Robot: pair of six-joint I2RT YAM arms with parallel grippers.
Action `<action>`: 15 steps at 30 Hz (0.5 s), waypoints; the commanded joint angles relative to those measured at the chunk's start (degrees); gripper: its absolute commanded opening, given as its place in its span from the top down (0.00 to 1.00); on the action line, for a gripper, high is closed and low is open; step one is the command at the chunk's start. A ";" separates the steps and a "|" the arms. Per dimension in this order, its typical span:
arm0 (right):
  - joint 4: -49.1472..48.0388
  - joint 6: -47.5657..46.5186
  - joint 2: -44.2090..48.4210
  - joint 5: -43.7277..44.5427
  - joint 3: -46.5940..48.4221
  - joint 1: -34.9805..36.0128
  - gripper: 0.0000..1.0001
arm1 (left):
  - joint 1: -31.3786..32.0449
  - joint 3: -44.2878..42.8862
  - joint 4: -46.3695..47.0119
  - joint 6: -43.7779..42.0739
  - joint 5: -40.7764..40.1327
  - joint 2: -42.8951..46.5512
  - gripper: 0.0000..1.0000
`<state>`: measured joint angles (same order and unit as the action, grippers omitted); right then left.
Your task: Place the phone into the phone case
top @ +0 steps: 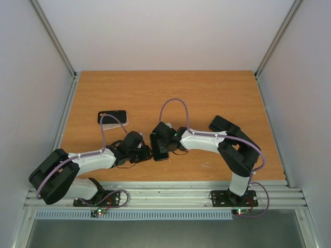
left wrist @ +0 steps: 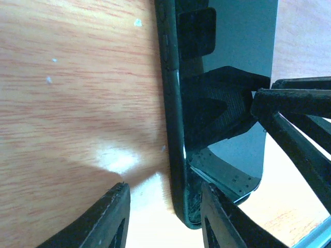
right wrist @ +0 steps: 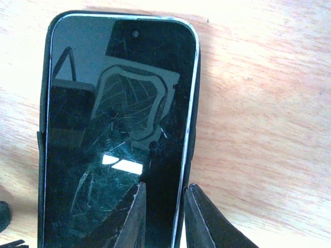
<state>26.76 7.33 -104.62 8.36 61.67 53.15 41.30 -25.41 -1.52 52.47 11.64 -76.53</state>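
Lying mid-table [top: 207, 93], the phone [right wrist: 119, 129] looks only partly seated in its case [left wrist: 173, 129]. The left gripper [left wrist: 164, 196] is spread around one corner and the right gripper [right wrist: 165, 188] is narrowly parted over an edge. Probably pressing the phone fully in remains.

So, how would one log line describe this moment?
phone: screen up | left gripper: jaws apart astride its edge | right gripper: jaws astride opposite edge, grip unclear
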 commanded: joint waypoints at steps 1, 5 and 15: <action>7.17 -2.56 -4.02 2.66 -5.54 -0.76 0.77 | -1.78 -0.24 -2.36 -1.37 0.90 0.29 0.60; 6.90 -3.45 -1.28 -1.64 -5.90 -0.76 0.77 | -1.90 -3.03 -3.59 -2.51 2.24 -0.90 0.57; 9.98 -2.56 2.69 -6.62 -10.70 -0.77 0.79 | -0.47 -5.64 -3.80 -3.60 4.78 -7.85 0.64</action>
<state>25.12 5.39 -98.48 3.44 55.42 52.71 39.68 -29.95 -4.10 49.98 15.29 -81.12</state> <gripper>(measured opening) 0.215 0.380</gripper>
